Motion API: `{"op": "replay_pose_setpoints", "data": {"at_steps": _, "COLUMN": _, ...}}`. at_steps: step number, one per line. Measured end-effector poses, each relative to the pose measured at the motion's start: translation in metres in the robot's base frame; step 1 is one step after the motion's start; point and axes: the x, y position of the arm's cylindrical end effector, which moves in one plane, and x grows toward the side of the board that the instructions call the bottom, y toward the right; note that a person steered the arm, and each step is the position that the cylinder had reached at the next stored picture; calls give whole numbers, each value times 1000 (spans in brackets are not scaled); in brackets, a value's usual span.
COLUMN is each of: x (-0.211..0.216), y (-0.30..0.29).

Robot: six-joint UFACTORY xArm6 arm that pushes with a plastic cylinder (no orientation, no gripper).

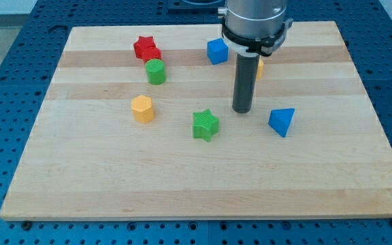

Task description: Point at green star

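The green star [205, 126] lies on the wooden board [114, 184] a little below the middle. My tip [242, 110] rests on the board just to the star's upper right, a short gap away and not touching it. The rod rises straight up to the arm's dark collar at the view's top.
A blue triangle [282, 122] lies right of the tip. A blue cube [217, 51] and a partly hidden yellow block [259, 67] sit near the rod's upper part. A red star [145, 49], a green cylinder [156, 71] and a yellow hexagon [142, 109] lie at left.
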Motion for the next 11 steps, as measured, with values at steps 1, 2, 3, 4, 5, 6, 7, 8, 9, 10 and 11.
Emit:
{"op": "replay_pose_setpoints", "data": {"at_steps": 1, "x": 5, "y": 4}}
{"op": "replay_pose_setpoints", "data": {"at_steps": 2, "x": 12, "y": 4}}
{"op": "replay_pose_setpoints", "data": {"at_steps": 3, "x": 14, "y": 4}}
{"op": "replay_pose_setpoints", "data": {"at_steps": 4, "x": 18, "y": 6}}
{"op": "replay_pose_setpoints", "data": {"at_steps": 5, "x": 27, "y": 9}}
{"op": "replay_pose_setpoints", "data": {"at_steps": 6, "x": 39, "y": 9}}
{"op": "replay_pose_setpoints", "data": {"at_steps": 7, "x": 59, "y": 10}}
{"op": "replay_pose_setpoints", "data": {"at_steps": 8, "x": 72, "y": 7}}
{"op": "replay_pose_setpoints", "data": {"at_steps": 9, "x": 83, "y": -2}}
{"op": "replay_pose_setpoints", "data": {"at_steps": 10, "x": 83, "y": -2}}
{"op": "replay_pose_setpoints", "data": {"at_steps": 11, "x": 83, "y": -9}}
